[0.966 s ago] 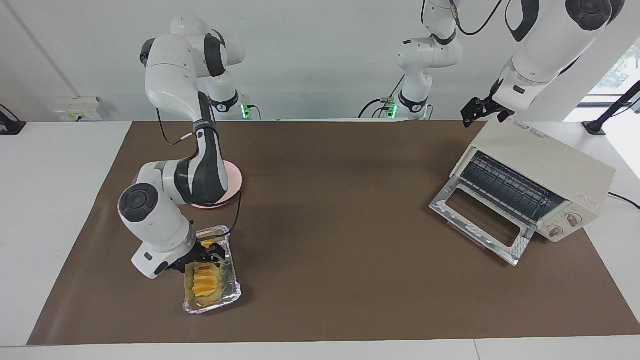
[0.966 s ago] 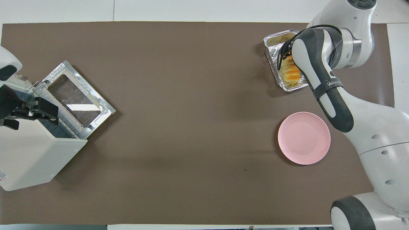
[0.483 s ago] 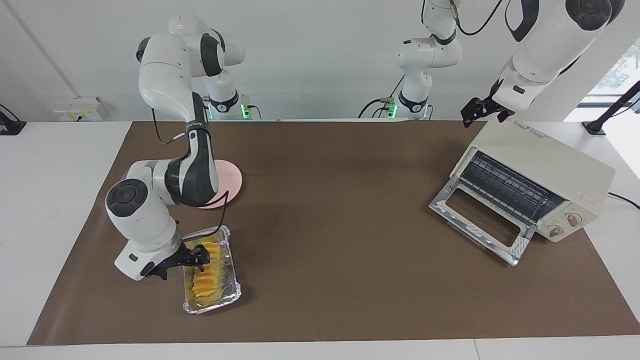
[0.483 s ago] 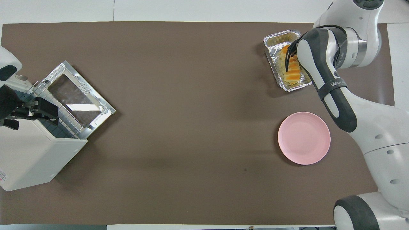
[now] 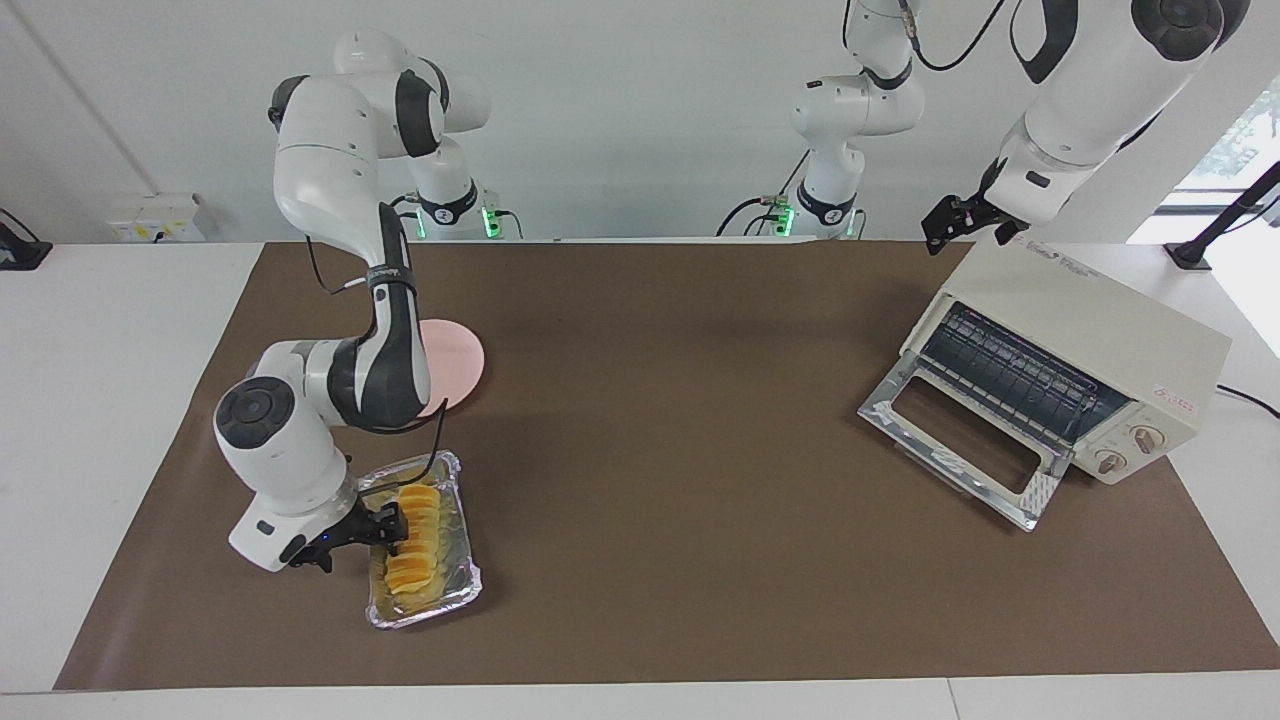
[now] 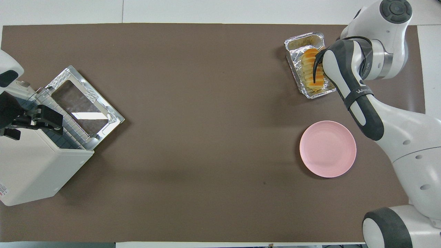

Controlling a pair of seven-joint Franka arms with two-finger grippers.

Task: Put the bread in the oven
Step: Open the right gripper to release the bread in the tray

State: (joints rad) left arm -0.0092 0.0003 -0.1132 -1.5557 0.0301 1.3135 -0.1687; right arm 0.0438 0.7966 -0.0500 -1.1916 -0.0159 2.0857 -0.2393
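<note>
The yellow-orange ridged bread (image 5: 418, 545) lies in a silver foil tray (image 5: 455, 590) toward the right arm's end of the table; it also shows in the overhead view (image 6: 311, 65). My right gripper (image 5: 388, 528) is open, low at the tray's edge and right beside the bread. In the overhead view the arm hides it. The cream-white oven (image 5: 1090, 320) stands at the left arm's end with its glass door (image 5: 960, 440) dropped open and the rack showing. My left gripper (image 5: 942, 228) waits above the oven's top edge; it also shows in the overhead view (image 6: 48, 120).
A round pink plate (image 5: 458, 365) lies nearer to the robots than the foil tray, partly covered by the right arm in the facing view. A brown mat (image 5: 680, 400) covers the table between the tray and the oven.
My right gripper has moved off the top of the bread toward the right arm's end of the table and come down to the tray's edge. The bread, the oven and the left arm have not moved.
</note>
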